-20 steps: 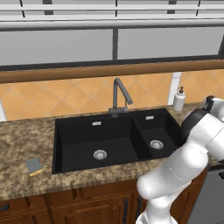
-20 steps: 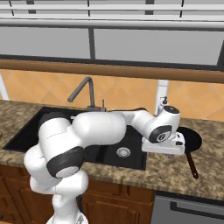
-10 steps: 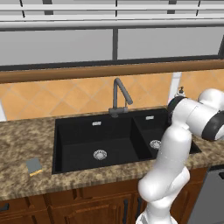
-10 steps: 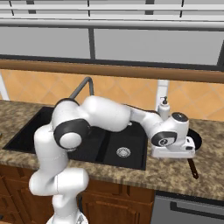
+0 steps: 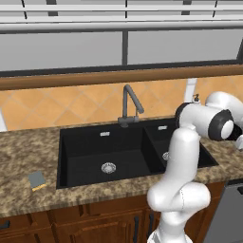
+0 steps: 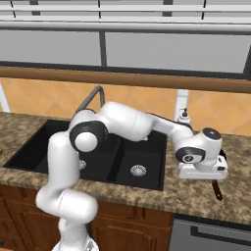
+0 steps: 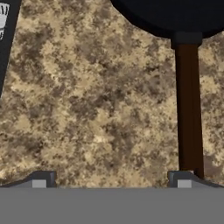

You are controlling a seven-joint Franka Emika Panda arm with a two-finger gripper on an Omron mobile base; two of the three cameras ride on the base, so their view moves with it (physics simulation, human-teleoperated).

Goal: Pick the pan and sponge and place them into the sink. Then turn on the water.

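The black pan (image 7: pixel 175 13) lies on the granite counter right of the sink (image 5: pixel 95 142), with its dark handle (image 7: pixel 188 100) running down toward my right fingertip (image 7: pixel 181 179). My gripper (image 7: pixel 111 179) is open, low over the counter, with bare stone between the tips. From the right base view my gripper (image 6: pixel 202 175) covers most of the pan (image 6: pixel 224 156); the handle's end (image 6: pixel 216 190) sticks out toward the counter's front. The sponge (image 5: pixel 37 180), yellow with a grey-blue face, rests on the counter left of the sink (image 6: pixel 34 147).
A dark gooseneck faucet (image 5: pixel 130 102) stands behind the basins, and a white soap dispenser (image 6: pixel 184 115) sits by the wall behind my hand. The sink's edge (image 7: pixel 6 35) shows at the hand view's upper left. A grey appliance front (image 6: pixel 211 235) is below the counter at right.
The arm has swung a little to the right, carrying the hand further over the counter by the pan. The jaws have stayed open.
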